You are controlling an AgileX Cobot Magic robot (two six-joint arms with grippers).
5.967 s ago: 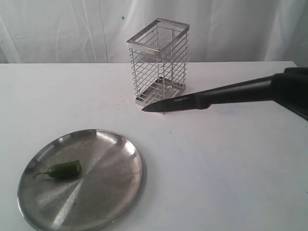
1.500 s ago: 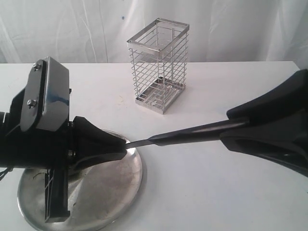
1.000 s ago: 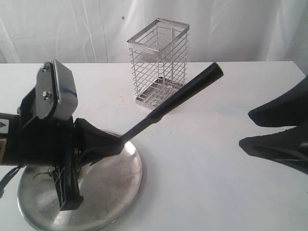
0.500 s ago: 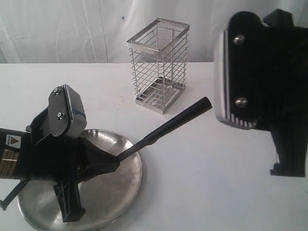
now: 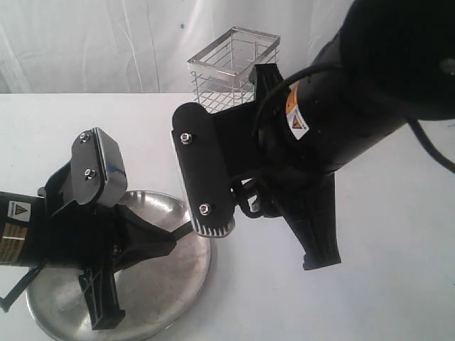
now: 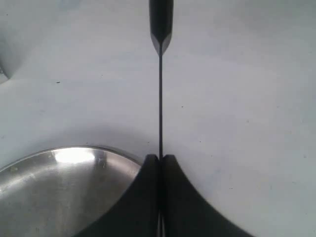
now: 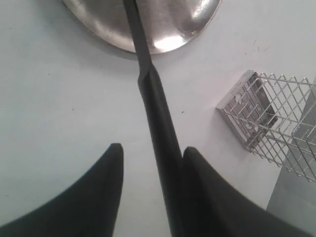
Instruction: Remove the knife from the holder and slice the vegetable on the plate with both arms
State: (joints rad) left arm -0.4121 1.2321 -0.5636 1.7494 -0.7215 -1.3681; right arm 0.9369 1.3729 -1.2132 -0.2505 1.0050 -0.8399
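My left gripper point(image 6: 160, 158) is shut on the knife's thin dark blade point(image 6: 160, 108) just past the plate's rim point(image 6: 69, 150). The knife's black handle point(image 7: 160, 128) runs between the fingers of my right gripper point(image 7: 153, 147), which is open. The handle lies against one finger point(image 7: 197, 168) and a gap shows to the other. In the exterior view my left gripper point(image 5: 173, 239) sits over the steel plate point(image 5: 174, 284), and only a short piece of blade point(image 5: 185, 229) shows. The wire holder point(image 5: 234, 53) stands behind the right arm point(image 5: 313, 135). The vegetable is hidden.
The white table point(image 5: 398, 284) runs to a white curtain at the back. The right arm covers the lower part of the holder in the exterior view. The holder's base point(image 7: 249, 111) lies well below the right gripper.
The right arm has swung in from the right, over the knife's handle. The handle now lies between its open fingers. My left gripper has kept its hold on the blade.
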